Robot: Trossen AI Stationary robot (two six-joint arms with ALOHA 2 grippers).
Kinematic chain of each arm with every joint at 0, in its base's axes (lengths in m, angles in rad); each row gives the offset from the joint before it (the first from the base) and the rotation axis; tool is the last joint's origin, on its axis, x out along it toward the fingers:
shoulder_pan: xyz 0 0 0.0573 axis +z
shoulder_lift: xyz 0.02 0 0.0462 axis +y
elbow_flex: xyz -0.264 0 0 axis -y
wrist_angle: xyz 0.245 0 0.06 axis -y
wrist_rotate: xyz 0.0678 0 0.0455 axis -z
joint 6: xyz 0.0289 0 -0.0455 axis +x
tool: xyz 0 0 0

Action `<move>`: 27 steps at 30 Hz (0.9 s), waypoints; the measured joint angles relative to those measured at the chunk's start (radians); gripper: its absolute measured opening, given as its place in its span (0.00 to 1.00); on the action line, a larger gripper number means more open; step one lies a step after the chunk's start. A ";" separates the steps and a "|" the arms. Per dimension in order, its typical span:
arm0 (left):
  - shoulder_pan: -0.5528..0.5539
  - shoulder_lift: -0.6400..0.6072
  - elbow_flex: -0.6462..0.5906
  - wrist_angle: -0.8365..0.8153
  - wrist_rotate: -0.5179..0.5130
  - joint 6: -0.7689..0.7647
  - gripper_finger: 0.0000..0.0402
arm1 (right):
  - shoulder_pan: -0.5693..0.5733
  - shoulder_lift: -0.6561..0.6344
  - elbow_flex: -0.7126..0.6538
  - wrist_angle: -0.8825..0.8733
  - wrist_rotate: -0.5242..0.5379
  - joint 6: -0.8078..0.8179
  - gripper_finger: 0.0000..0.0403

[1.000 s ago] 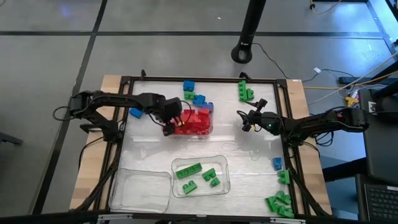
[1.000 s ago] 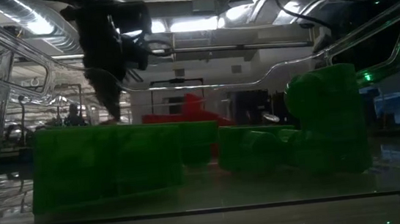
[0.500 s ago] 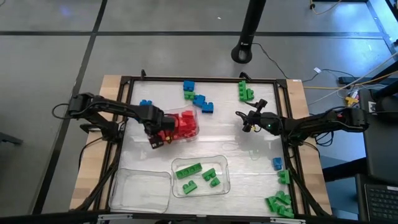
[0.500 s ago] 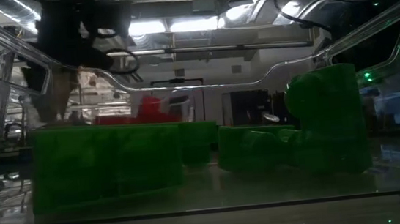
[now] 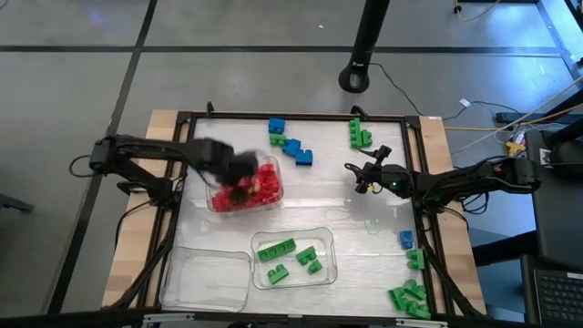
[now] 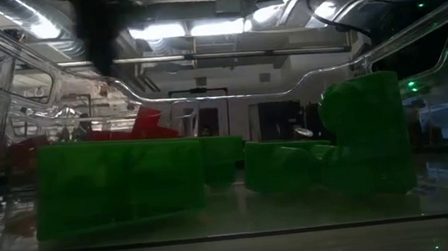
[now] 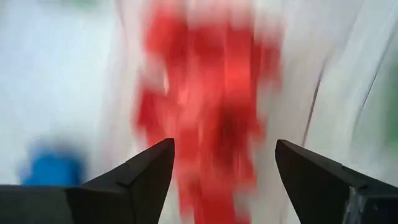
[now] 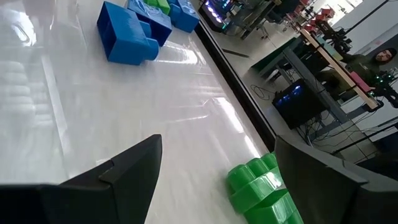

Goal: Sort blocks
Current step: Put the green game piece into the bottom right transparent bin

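Three clear trays [image 5: 296, 260] on white table [image 5: 364, 264].

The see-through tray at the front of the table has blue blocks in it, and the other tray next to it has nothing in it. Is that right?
Not quite. The blocks in that clear tray are green blocks, not blue; the high view shows it. The rest holds: the second clear tray beside it has nothing in it.

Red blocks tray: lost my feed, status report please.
Left gripper open at the clear tray of red blocks. Right gripper open, waiting mid-table. Blue blocks lie beyond the tray.
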 joint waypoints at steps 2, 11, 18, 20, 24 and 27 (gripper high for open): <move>0.064 -0.002 0.038 0.137 -0.013 0.089 0.67 | 0.000 0.000 0.000 0.002 0.000 0.000 0.78; 0.314 0.163 0.053 0.588 -0.013 0.396 0.67 | 0.000 0.000 0.000 0.010 0.011 0.000 0.78; 0.411 0.406 0.206 0.548 -0.052 0.453 0.67 | 0.000 0.000 0.000 0.012 0.047 0.001 0.78; 0.414 0.471 0.305 0.466 -0.088 0.471 0.67 | 0.000 0.000 0.000 0.012 0.047 0.001 0.78; 0.423 0.572 0.418 0.333 -0.117 0.484 0.67 | 0.000 0.000 0.000 0.012 0.047 0.002 0.78; 0.438 0.626 0.419 0.308 -0.117 0.508 0.67 | 0.000 0.000 0.000 0.011 0.046 0.002 0.78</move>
